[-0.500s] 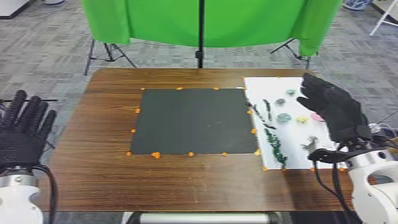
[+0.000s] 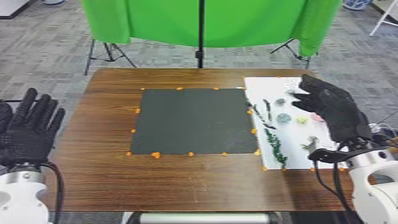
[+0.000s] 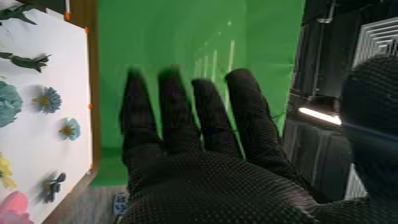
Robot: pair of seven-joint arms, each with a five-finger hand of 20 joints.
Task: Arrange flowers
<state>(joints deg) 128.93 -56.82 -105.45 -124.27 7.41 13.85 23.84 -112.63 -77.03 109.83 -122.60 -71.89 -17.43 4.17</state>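
In the head view my right hand (image 2: 333,107) hangs over the right part of the white sheet with its fingers slightly bent, holding nothing. My left hand (image 2: 31,132) is off the table's left edge, fingers straight and spread. On the sheet lie long green leafy stems (image 2: 274,145), a pale teal flower (image 2: 283,118), a yellow one (image 2: 302,120) and a pink one (image 2: 317,118) partly behind my right hand. The right wrist view has my right hand (image 3: 213,185) open, with a blue flower (image 3: 48,100), a smaller teal flower (image 3: 70,129) and a dark one (image 3: 54,187) on the sheet.
A dark square mat (image 2: 194,121) lies mid-table, held by orange tabs. The white sheet (image 2: 260,86) adjoins it on the right, on the brown wooden table (image 2: 98,175). Behind the table hang a green cloth (image 2: 160,22) and its stand legs.
My left hand has shifted a little to the right, and its fingers stand more upright. The right hand has moved slightly left over the sheet, covering more of the flowers near its fingertips.
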